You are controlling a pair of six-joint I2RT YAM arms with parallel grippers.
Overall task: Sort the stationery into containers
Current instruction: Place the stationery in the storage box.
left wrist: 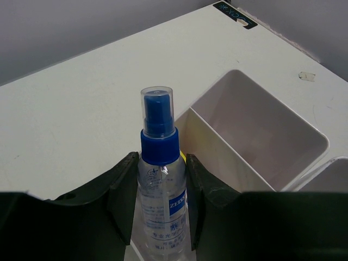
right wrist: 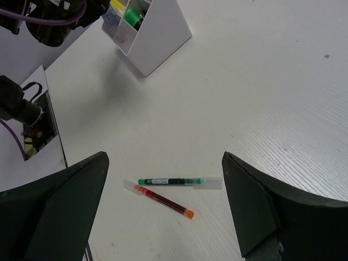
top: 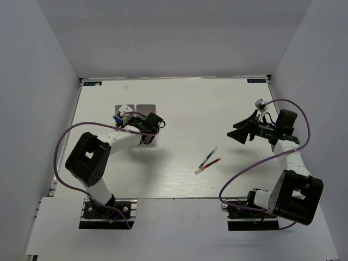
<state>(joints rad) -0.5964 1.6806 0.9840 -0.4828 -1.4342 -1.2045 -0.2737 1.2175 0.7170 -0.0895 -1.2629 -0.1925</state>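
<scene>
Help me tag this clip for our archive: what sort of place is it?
Probably a robotics lab test cell, not an office: a bare white tabletop boxed in by plain grey wall panels, a left arm and right arm bolted at its near edge, and purple cables looping off them.

Bright, even overhead light; soft shadows under arms; wrist views sharp, no glare.

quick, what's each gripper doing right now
left gripper: closed on the bottle
right gripper: open, holding nothing
</scene>
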